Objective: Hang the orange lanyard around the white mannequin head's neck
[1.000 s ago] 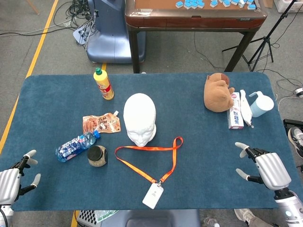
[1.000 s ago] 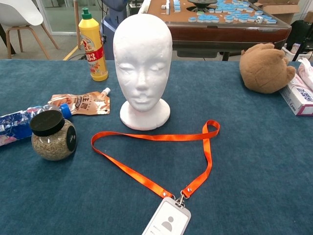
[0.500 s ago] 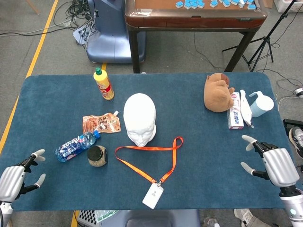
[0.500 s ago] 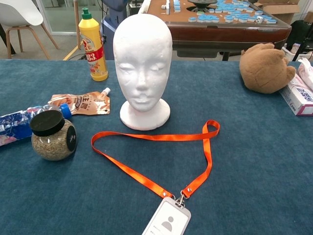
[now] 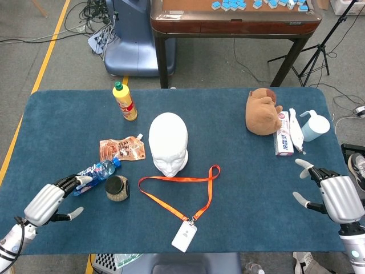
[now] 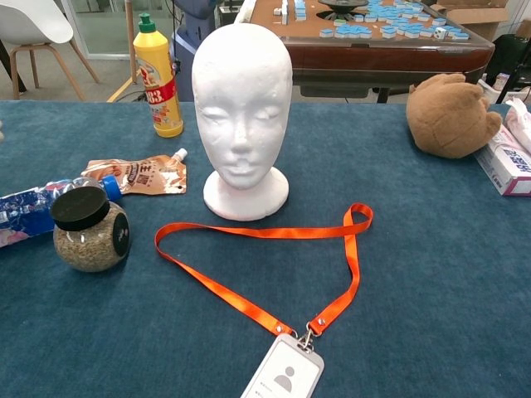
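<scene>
— Where do the hands sit?
— The left hand (image 5: 50, 201) and right hand (image 5: 336, 195) hover empty at the near edge, fingers spread.
— And the orange lanyard (image 6: 274, 278)?
— Flat on the table (image 5: 239, 160), looped just before the upright white mannequin head (image 6: 241, 116), with its badge (image 6: 283, 372) nearest.

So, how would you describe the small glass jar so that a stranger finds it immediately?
Start at the white foam mannequin head in the middle of the blue table. Just beside its base, on the robot's left, stands a small round glass jar, the only container with a black lid and brownish grains inside.
</scene>
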`<state>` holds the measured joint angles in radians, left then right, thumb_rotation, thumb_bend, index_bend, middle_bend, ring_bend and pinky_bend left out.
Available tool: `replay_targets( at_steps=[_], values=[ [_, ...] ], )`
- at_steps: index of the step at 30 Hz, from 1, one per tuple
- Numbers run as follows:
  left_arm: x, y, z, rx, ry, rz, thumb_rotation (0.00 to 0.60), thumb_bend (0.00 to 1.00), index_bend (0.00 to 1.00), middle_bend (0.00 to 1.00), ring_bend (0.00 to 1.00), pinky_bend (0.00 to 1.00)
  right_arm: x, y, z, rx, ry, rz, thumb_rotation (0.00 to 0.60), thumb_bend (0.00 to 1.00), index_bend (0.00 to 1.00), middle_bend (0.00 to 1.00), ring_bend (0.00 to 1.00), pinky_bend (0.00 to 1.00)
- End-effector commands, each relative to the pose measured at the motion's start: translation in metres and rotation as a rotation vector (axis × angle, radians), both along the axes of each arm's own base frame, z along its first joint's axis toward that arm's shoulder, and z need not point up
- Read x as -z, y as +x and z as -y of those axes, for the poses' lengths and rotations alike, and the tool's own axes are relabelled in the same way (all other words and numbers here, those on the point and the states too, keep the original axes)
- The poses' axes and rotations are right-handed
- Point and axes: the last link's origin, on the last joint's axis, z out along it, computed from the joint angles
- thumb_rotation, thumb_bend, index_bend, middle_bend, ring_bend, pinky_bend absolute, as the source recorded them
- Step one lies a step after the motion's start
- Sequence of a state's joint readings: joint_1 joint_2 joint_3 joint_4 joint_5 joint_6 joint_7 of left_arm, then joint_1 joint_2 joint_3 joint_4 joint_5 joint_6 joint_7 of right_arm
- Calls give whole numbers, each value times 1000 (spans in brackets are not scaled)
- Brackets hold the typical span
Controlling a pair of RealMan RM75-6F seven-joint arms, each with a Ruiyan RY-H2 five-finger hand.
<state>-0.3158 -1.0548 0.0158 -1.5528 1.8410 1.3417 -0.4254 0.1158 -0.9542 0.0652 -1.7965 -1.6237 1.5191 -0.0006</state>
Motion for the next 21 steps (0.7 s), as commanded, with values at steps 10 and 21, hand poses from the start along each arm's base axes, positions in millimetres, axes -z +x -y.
replay_targets(
  at_steps=[10,21],
  values=[
    [28,42,-35,247,-99,-153,600,243,148,108,69,132,0,-4,-2,23,-5,-3,600,216,222,464,470,573],
    [57,70,-50,343,-164,-267,492,198,145,99,27,72,-3,-11,-7,61,-18,-3,600,216,222,464,470,573]
  ],
)
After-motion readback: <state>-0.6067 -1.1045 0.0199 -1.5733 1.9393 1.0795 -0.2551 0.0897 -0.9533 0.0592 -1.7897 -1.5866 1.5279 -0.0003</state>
